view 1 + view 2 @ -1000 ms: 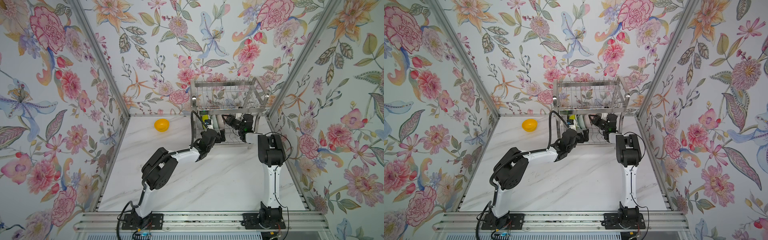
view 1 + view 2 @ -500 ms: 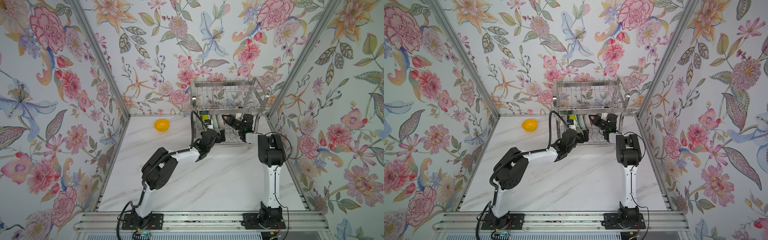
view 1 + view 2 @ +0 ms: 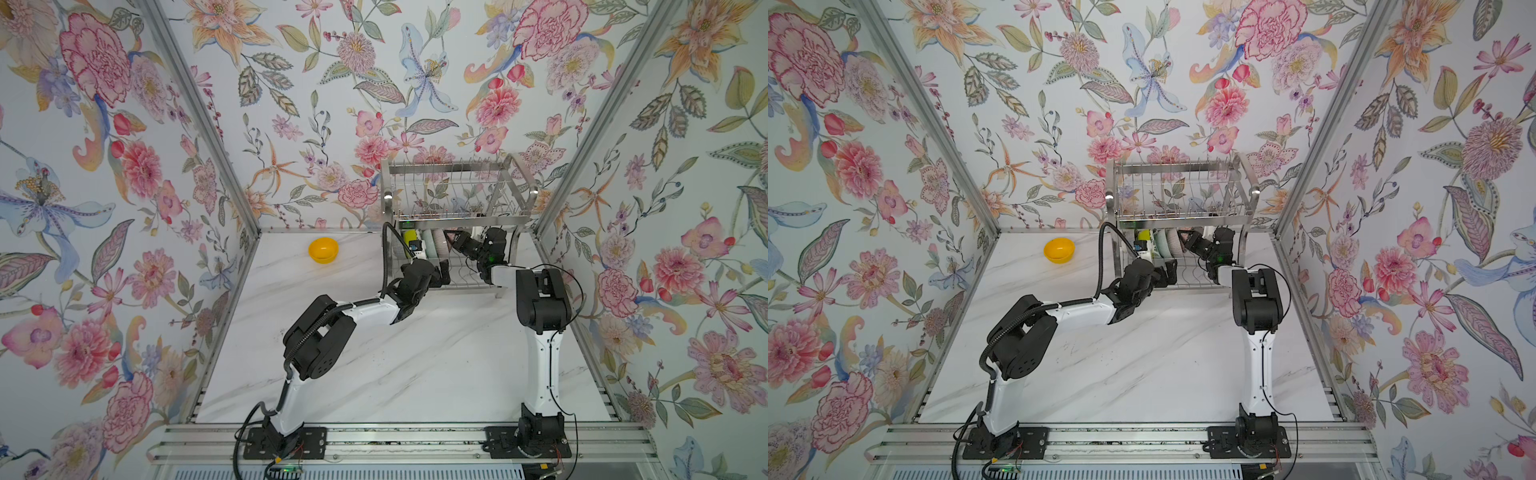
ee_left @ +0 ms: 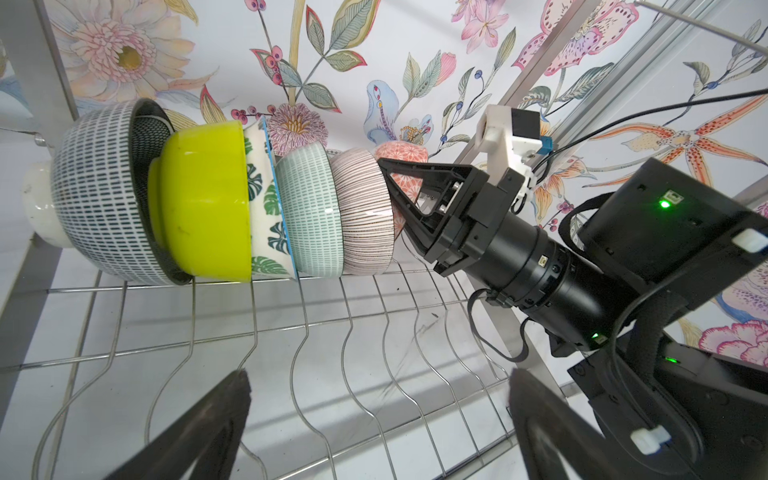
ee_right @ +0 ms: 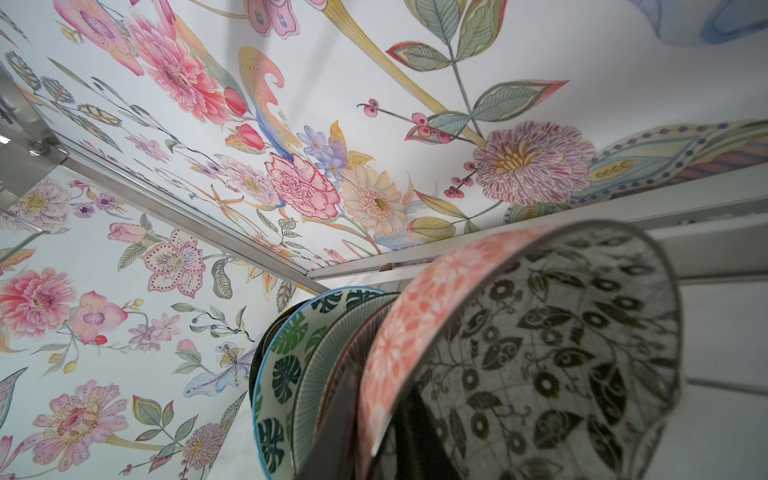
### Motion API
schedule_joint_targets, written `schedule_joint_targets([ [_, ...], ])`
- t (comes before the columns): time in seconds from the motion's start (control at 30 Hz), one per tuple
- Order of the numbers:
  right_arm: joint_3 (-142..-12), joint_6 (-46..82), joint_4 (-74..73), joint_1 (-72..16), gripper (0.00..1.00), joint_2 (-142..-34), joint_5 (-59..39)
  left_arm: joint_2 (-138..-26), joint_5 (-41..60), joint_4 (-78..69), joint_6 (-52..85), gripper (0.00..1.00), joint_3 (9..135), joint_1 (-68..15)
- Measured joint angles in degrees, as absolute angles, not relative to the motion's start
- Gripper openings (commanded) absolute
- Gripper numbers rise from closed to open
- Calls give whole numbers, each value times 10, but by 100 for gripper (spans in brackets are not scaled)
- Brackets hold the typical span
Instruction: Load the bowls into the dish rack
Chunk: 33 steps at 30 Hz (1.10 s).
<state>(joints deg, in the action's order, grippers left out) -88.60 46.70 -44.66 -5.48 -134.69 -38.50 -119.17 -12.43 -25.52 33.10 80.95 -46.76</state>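
Note:
The dish rack stands at the back wall. On its lower tier several bowls lean on edge in a row: black-white speckled, lime-green, green-leaf print, pale green, pinkish ribbed. Last in the row is a bowl that is coral outside and dark floral inside. My right gripper is shut on its rim. My left gripper hangs open over the bare rack wires. An orange-yellow bowl sits on the table.
The rack's upper tier stands higher than both grippers. Its flat steel legs stand at the corners. The right arm's wrist and cables fill the rack's right end. White marble table is ringed by flowered walls.

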Motion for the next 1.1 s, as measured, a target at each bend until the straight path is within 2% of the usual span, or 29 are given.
schedule_joint_targets([
  [1.1,-863,462,-430,-46,29,-1330,-373,-1192,-124,-253,335,99,804,-468],
])
